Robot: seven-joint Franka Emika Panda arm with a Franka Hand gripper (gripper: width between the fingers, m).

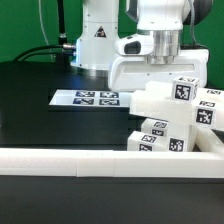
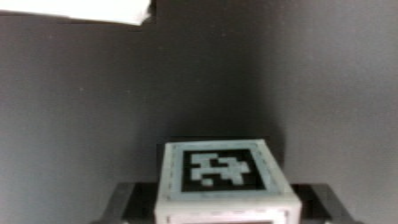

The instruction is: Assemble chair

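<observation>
Nearby, marker board (image 1: 86, 98) beside chair parts (image 1: 172, 122)

White tagged chair pieces (image 1: 175, 120) clustered, one block (image 2: 222, 178) upright

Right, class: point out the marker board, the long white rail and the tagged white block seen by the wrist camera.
marker board (image 1: 87, 98), exterior view, on its printed tags.
long white rail (image 1: 70, 159), exterior view, on its top face.
tagged white block (image 2: 221, 170), wrist view, on its tag.

Fingers (image 2: 134, 200) cut off by wrist view edge; chair pieces (image 1: 172, 125) cropped at exterior view's right.
</observation>
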